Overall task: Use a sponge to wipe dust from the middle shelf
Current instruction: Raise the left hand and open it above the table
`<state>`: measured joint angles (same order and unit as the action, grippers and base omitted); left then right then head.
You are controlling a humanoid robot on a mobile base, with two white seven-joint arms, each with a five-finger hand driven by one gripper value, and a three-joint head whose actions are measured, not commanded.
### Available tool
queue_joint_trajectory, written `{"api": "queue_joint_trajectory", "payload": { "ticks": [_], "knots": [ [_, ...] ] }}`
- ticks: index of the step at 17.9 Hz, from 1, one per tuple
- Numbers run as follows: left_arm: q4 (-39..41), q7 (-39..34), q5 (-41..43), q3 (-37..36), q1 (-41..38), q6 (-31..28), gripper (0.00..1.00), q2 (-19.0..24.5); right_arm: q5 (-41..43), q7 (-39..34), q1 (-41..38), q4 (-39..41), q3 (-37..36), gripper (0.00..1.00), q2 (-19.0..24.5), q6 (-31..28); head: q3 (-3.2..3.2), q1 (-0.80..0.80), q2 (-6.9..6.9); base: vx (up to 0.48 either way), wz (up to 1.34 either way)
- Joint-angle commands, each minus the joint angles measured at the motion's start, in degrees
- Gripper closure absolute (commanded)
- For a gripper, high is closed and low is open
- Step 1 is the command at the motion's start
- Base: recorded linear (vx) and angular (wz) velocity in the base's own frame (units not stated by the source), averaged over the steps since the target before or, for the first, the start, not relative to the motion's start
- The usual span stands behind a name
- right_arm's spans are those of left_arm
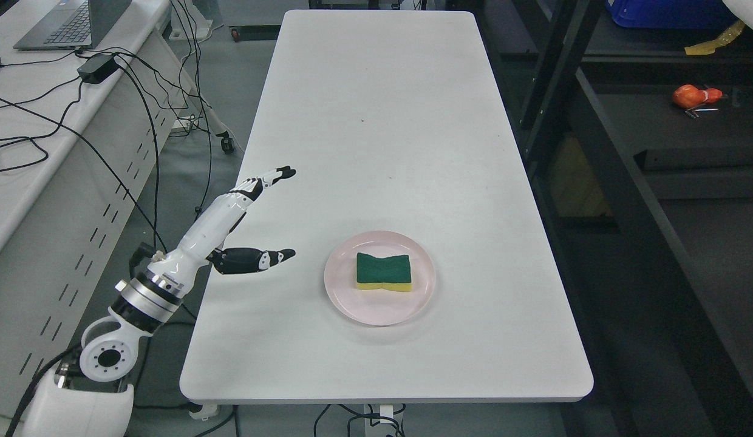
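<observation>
Your left hand (231, 227) hangs at the lower left of the frame over the white table's (382, 121) left edge, fingers spread and holding nothing, well apart from the green-and-yellow sponge (383, 271) lying on the pink plate (346, 291) at lower centre.

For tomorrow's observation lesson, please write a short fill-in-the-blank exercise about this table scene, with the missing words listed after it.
1. The sponge lies on a pink ____.
2. The sponge's upper face is ____.
3. The left hand holds ____, fingers spread.
4. The plate stands on a ____ table.

Missing words: plate; green; nothing; white
</observation>
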<state>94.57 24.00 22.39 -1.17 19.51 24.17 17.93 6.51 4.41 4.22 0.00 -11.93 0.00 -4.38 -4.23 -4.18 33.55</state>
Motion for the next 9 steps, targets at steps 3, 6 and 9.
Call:
{"api": "queue_joint_trajectory", "payload": {
  "ticks": [3, 6, 9],
  "knots": [
    [-5.4, 2.5, 21.2, -27.5, 19.3, 0.9, 0.08, 17.6, 0.0, -0.2, 0.0, 1.0, 0.0, 0.00, -1.0, 0.0, 0.00, 0.00, 0.00, 0.000, 0.00],
    [-7.6, 2.5, 26.2, -34.9, 20.9, 1.0, 0.08, 13.9, 0.0, -0.2, 0.0, 1.0, 0.0, 0.00, -1.0, 0.0, 0.00, 0.00, 0.00, 0.000, 0.00],
    [-12.6, 2.6, 31.1, -37.3, 21.4, 3.1, 0.08, 7.0, 0.0, -0.2, 0.0, 1.0, 0.1, 0.00, -1.0, 0.0, 0.00, 0.00, 0.00, 0.000, 0.00]
  ]
}}
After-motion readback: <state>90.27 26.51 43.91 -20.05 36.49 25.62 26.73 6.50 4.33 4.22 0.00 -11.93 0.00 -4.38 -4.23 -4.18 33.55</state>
